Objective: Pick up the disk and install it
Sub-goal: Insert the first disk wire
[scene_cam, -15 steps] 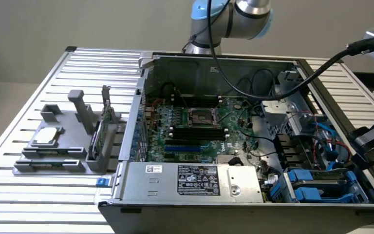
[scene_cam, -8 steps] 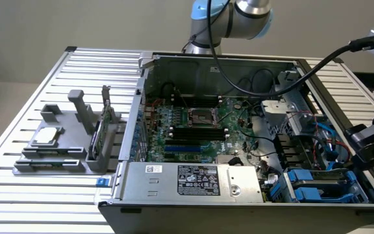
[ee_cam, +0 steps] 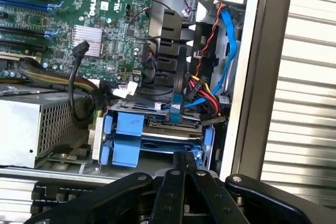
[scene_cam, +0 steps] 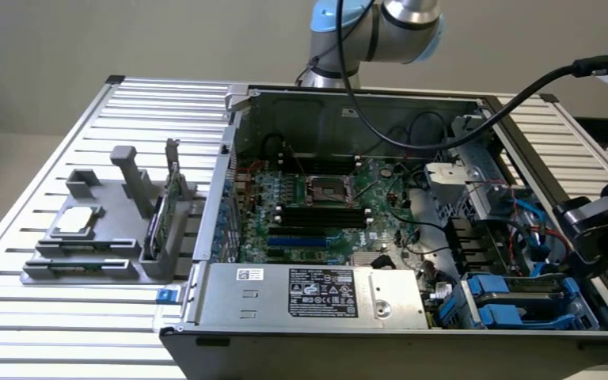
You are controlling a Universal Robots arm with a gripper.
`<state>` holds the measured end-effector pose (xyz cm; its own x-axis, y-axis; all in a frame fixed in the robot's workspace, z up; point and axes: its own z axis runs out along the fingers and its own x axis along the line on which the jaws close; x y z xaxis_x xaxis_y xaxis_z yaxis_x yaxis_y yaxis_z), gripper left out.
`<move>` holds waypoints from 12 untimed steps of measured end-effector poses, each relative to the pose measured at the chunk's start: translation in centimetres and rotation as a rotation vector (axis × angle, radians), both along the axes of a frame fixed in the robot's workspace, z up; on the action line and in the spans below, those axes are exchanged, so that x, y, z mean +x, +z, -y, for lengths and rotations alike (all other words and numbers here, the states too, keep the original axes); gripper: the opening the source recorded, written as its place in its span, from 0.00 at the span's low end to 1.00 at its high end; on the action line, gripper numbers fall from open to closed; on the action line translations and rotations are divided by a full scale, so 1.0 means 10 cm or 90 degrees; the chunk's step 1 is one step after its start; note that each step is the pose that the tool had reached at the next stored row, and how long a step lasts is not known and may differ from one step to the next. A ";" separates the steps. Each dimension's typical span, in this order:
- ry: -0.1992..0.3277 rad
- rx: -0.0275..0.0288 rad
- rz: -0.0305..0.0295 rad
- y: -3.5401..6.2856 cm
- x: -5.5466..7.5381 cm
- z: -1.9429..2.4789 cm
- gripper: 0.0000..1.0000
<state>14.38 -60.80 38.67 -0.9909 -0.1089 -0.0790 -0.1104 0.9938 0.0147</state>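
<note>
Claw [ee_cam: 184,158] first: fingers pressed together with nothing between them, tips poised just above the drive cage [scene_cam: 589,309]. I read the shut fingers as deliberate. Closed, they make one narrow blunt tip that fits between cage wall and cabling, better for nudging than grasping.

Disk [ee_cam: 165,141] stands on edge in that cage, narrow side up between blue carrier rails, just below the fingertips. The exterior view puts it at the near corner of the computer case [scene_cam: 389,348], on that view's right, beside the power supply [scene_cam: 315,291]. It looks seated in its slot; whether it is fully home I cannot tell.

Past the cage, a blue cable [ee_cam: 228,40] and a red-yellow-black wire bundle [ee_cam: 202,90] drop toward the back of the bay, presumably where the drive's connectors face. Further on, the motherboard [scene_cam: 304,206] lies flat in the open case — side panel off, which gives reach from above.

Farthest, on the exterior view's left, a grey fixture [scene_cam: 82,265] on the slatted table [scene_cam: 29,317] holds a small silver square that looks like a CPU, well apart from the claw.
</note>
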 end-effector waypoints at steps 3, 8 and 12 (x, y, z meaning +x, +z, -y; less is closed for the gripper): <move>-0.017 0.0000 -0.0124 0.000 0.00 0.002 0.11; -0.049 0.0003 -0.0264 -0.001 0.00 0.003 0.11; -0.084 0.0007 -0.0311 -0.001 0.00 0.003 0.11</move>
